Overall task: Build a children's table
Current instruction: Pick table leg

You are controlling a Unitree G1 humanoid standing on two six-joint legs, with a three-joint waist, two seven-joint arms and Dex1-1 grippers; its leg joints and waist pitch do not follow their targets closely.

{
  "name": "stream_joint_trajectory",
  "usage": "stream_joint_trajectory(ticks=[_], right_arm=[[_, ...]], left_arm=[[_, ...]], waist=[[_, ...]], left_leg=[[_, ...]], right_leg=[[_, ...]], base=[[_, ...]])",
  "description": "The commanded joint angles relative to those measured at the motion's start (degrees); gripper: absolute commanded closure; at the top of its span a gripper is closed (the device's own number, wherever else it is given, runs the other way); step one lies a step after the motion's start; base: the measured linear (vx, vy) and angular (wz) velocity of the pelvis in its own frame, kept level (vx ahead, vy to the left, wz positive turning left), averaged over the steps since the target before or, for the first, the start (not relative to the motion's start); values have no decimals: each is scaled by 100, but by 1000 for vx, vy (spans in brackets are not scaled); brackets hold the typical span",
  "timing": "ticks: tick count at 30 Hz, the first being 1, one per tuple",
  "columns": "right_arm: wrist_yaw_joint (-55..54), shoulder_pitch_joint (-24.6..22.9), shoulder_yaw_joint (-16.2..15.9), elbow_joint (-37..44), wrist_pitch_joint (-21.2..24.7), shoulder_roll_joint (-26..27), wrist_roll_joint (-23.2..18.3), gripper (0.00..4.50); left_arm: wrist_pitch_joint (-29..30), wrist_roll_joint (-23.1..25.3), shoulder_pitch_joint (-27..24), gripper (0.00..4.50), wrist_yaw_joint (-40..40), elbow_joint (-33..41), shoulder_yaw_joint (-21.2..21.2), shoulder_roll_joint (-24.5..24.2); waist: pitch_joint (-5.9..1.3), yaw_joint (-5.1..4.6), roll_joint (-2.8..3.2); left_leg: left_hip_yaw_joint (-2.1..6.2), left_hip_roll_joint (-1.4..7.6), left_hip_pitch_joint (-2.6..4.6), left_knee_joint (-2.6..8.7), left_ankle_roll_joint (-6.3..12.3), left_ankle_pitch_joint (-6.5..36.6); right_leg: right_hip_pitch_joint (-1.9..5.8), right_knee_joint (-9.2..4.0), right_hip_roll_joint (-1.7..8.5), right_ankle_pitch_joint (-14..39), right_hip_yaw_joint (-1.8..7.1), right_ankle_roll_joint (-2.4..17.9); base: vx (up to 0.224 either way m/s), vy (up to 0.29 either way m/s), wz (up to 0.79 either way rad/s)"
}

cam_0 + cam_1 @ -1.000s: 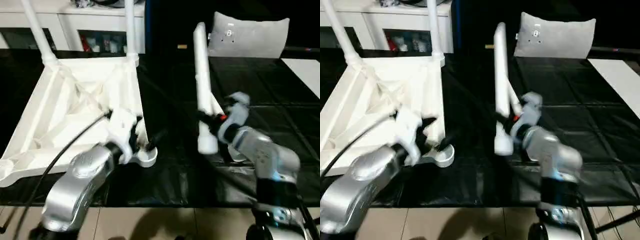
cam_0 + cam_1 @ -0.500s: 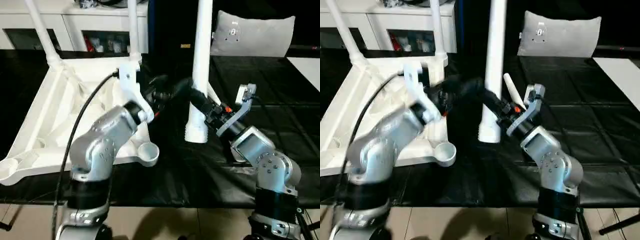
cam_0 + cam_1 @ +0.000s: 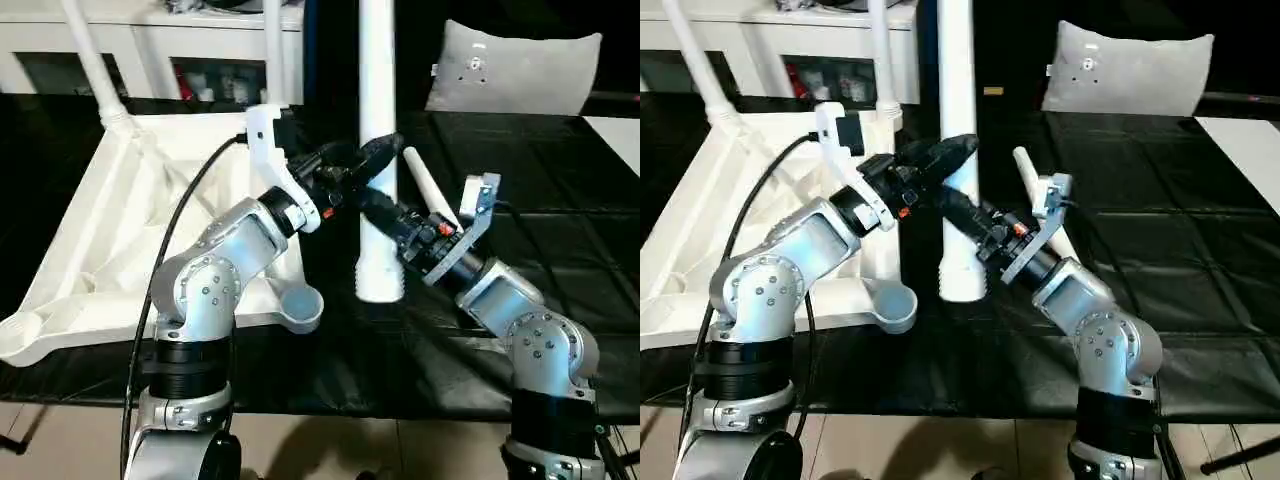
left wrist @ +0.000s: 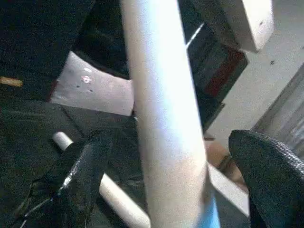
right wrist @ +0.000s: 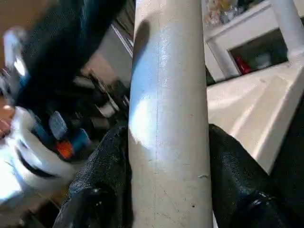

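The children's table top (image 3: 150, 220) lies upside down at the left, ribs up, with two white legs (image 3: 272, 60) standing in its far corner sockets. A third white leg (image 3: 377, 120) hangs upright over the black work table, its open lower end (image 3: 379, 283) just right of the near corner socket (image 3: 300, 305). My right gripper (image 3: 378, 210) is shut on this leg low down, its fingers (image 5: 102, 175) pressed against both sides. My left gripper (image 3: 368, 158) is open, its fingers (image 4: 83, 175) straddling the same leg just above, apart from it. A further leg (image 3: 428, 188) lies on the table behind.
A grey cushion (image 3: 515, 65) leans at the back right. White cabinets (image 3: 180, 50) stand behind the black-covered work table (image 3: 560, 200). A black cable (image 3: 175, 250) runs along my left arm over the table top.
My right gripper has swung the leg upright and carried it left toward the table top. My left arm rose from the near corner socket, and its open fingers now straddle the leg.
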State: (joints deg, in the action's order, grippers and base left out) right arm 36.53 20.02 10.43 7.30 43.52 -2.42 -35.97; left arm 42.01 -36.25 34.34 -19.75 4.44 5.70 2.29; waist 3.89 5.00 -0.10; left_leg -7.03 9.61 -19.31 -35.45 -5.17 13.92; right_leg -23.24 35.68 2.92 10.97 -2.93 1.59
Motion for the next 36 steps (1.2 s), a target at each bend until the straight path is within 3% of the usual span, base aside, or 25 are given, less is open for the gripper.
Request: stream_joint_trajectory(ticks=[1, 3, 4, 6, 10, 12, 16, 22, 30, 36], right_arm=[[-125, 19, -180, 127, -361, -27, 327, 265], [-480, 23, -461, 119, -1117, 185, 885, 265], [-480, 23, -461, 119, -1117, 185, 885, 265], [-703, -18, -718, 51, -1693, 299, 1311, 265], [-1112, -78, -1018, -129, -2417, 422, 1901, 265], [-1434, -70, -1245, -336, -2975, 443, 2419, 265], [-1704, -19, -1522, -603, -3482, 349, 2992, 265], [-2004, 39, -1654, -922, -4017, 398, 3340, 265], [-2092, 31, -1746, -1119, -4292, 386, 3483, 265], [-2125, 30, -1768, -1191, -4407, 402, 3504, 265]], left_arm=[[-93, 155, 81, 0, 40, -25, -147, 4], [-598, 798, 76, 0, 467, -107, -370, 48], [-598, 798, 76, 29, 467, -107, -370, 48], [-915, 1037, 46, 36, 680, -134, -451, 159], [-1252, 1387, 8, 78, 917, -199, -618, 225], [-1485, 1667, 8, 87, 1119, -268, -694, 250], [-1842, 1980, 13, 120, 1302, -311, -760, 263], [-2019, 2040, 16, 166, 1343, -251, -847, 371], [-1930, 1840, -98, 232, 1217, -198, -916, 539], [-1654, 1550, -156, 254, 1199, -179, -780, 673]], waist=[[-385, 16, -4], [-380, 5, -2], [-386, 2, -7], [-393, -5, -9], [-415, -17, 0], [-413, -33, -2], [-415, -40, 0], [-414, -46, 9], [-417, -46, 12], [-411, -58, 4]], left_leg=[[-23, 209, -120, 431, 153, -98], [-15, 231, -129, 441, 120, -82], [-19, 222, -123, 441, 110, -47], [-21, 223, -126, 436, 107, -84], [-10, 229, -131, 435, 115, -292], [-17, 226, -135, 432, 115, -316], [-23, 214, -150, 422, 131, -276], [-23, 232, -131, 424, 193, -174], [-29, 229, -142, 411, 284, -163], [-32, 239, -135, 417, 289, -63]], right_leg=[[401, -476, 450, 1092, 283, 824], [378, -473, 448, 1076, 282, 779], [394, -475, 455, 1097, 284, 729], [392, -473, 455, 1012, 286, 719], [415, -395, 447, 397, 281, 859], [413, -382, 443, 217, 278, 931], [439, -372, 447, 108, 287, 959], [424, -358, 447, 13, 285, 1046], [437, -347, 452, -43, 289, 1117], [427, -358, 448, 106, 277, 1120]], base=[[0, 0, 0], [0, 0, 0], [0, 0, 0], [0, 0, 0], [0, 0, 0], [0, 0, 0], [0, 0, 0], [0, 0, 0], [0, 0, 0], [0, 0, 0]])
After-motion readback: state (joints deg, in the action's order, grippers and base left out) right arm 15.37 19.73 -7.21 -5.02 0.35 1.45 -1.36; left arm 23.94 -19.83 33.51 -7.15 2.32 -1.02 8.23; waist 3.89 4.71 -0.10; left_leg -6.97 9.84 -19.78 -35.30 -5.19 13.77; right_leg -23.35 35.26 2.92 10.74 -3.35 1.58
